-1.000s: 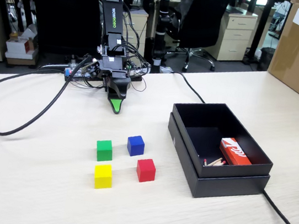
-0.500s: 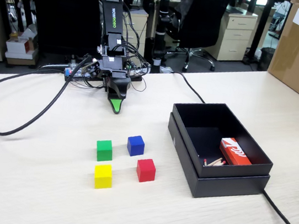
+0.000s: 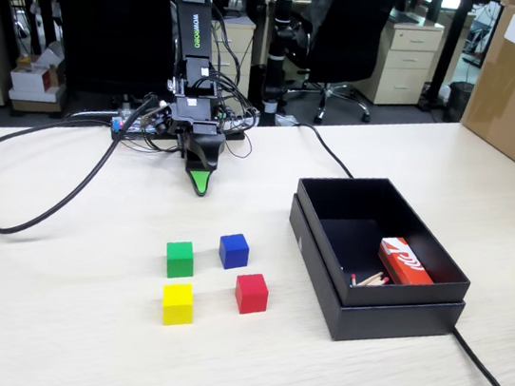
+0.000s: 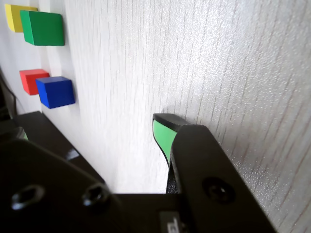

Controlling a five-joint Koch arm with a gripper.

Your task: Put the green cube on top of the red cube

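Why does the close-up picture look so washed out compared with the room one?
Wrist view: bright glare bleaches the table near the gripper, whose dark body looms soft and close; the green cube stays clear. Fixed view: even light, only faint shadows under the red cube.

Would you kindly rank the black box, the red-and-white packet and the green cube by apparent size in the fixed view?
1. black box
2. red-and-white packet, partly hidden inside the box
3. green cube
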